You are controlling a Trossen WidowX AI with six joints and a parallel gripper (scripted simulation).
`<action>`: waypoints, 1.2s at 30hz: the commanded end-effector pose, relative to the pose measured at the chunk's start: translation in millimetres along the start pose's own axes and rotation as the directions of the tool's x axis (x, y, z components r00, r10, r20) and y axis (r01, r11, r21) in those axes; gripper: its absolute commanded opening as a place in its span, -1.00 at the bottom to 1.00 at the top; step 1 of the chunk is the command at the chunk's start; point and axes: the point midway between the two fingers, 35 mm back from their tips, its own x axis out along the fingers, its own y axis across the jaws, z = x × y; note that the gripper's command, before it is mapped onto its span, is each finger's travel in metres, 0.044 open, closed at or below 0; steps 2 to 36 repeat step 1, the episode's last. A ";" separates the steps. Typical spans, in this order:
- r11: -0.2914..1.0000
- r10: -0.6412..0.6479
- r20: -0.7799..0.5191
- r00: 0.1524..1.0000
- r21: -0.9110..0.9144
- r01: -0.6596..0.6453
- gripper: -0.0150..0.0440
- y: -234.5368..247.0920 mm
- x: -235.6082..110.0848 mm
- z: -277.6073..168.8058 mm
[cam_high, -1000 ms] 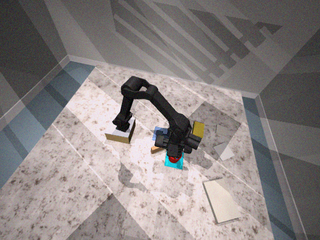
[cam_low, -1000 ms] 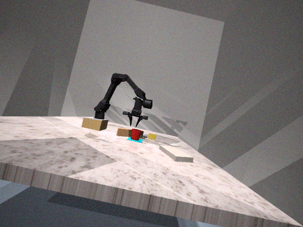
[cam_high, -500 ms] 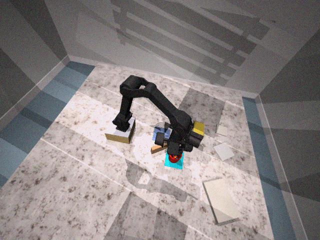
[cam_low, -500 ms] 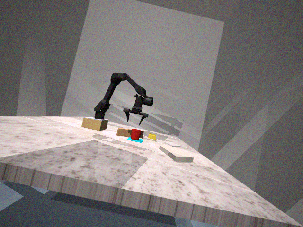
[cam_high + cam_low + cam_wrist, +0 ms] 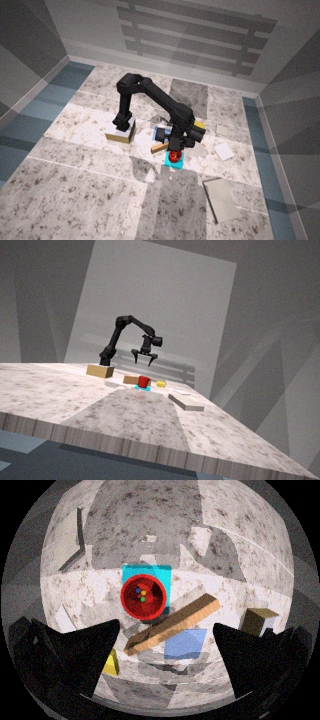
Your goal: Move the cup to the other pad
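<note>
The red cup [image 5: 174, 156] [image 5: 143, 381] [image 5: 147, 596] stands upright on the cyan pad [image 5: 178, 165] [image 5: 147, 389] [image 5: 163, 572]. Coloured marbles [image 5: 142, 595] lie inside it. My gripper [image 5: 142, 364] [image 5: 176, 148] [image 5: 167, 627] is open and empty. It hangs well above the cup, with clear air between the fingertips and the rim. The blue pad [image 5: 156, 131] [image 5: 186, 643] lies flat behind the cup, towards the arm's base, and the arm partly covers it in the top view.
A wooden bar [image 5: 158, 148] [image 5: 130, 379] [image 5: 180, 620] lies between the two pads. A yellow block [image 5: 199, 124] [image 5: 160, 384] [image 5: 110, 664] sits to one side. The arm stands on a tan box [image 5: 120, 136] [image 5: 99, 370]. A grey slab [image 5: 222, 201] [image 5: 184, 402] and a white sheet [image 5: 223, 151] lie to the right.
</note>
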 end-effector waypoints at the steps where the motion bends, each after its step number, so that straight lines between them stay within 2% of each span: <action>1: 1.000 -0.001 0.000 1.000 0.000 0.001 1.00 -0.1 0.5 0.0; 36: 1.000 -0.001 0.000 1.000 0.000 0.001 1.00 -0.1 0.5 0.0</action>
